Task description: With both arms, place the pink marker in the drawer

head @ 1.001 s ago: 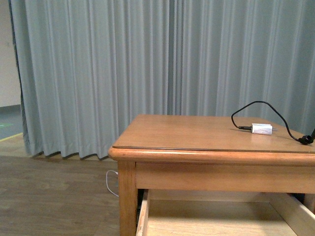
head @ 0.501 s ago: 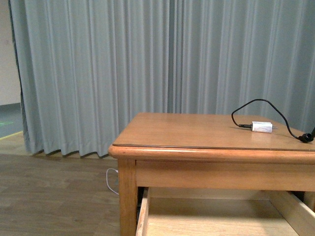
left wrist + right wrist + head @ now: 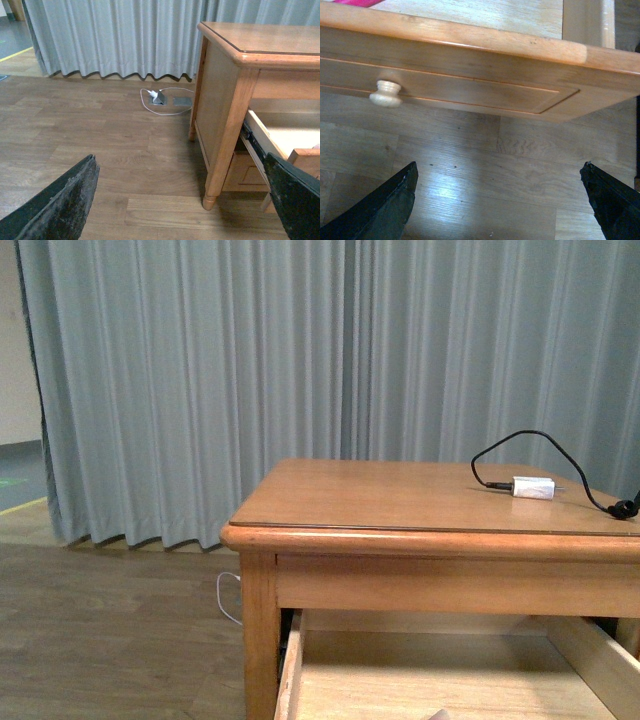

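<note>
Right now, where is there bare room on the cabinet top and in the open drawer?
The cabinet top is bare from its left edge to the charger block; the right end is crowded by that block and its black cable. The drawer floor is bare wood between its side walls, except by the front panel, where the pink marker lies.

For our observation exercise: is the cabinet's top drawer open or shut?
Open: the drawer is pulled out, its pale inside visible.
</note>
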You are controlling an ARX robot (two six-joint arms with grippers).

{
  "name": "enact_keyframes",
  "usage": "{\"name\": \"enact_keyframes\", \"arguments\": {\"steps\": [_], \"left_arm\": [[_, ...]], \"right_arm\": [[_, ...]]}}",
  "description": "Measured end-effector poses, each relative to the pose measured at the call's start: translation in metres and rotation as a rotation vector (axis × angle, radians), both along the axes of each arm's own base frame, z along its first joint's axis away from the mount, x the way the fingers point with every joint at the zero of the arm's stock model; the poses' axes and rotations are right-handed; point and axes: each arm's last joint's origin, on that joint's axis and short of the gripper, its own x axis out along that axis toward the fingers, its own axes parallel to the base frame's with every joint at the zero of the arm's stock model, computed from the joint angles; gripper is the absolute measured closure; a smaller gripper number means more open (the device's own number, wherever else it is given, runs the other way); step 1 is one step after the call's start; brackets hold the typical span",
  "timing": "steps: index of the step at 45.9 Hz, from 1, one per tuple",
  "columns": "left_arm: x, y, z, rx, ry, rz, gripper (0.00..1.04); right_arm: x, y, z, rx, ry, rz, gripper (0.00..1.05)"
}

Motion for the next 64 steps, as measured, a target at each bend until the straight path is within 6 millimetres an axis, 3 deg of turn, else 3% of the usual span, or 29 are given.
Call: {"name": "enact_keyframes", "arguments": {"steps": [13, 31, 47, 57, 64], "left_arm": [[0.000, 0.000, 0.000, 0.000, 0.000, 0.000, 0.06], [0.000, 0.000, 0.000, 0.000, 0.001, 0.000, 0.06], [0.000, 0.000, 0.000, 0.000, 0.000, 0.000, 0.06], [0.000, 0.000, 0.000, 0.000, 0.001, 0.000, 0.06], [0.000, 0.000, 0.000, 0.000, 0.001, 0.000, 0.06]], "right_arm": [[0.055, -0.005, -0.036, 0.016, -0.057, -0.050, 0.08], [0.123, -0.013, -0.080, 0.039, -0.463, -0.032, 0.08], [0.171, -0.008, -0.088, 0.148, -0.530, -0.032, 0.08], [0.178, -0.008, -0.089, 0.165, -0.515, -0.037, 0.08], [0.162, -0.013, -0.080, 0.176, -0.503, -0.018, 0.08]]}}
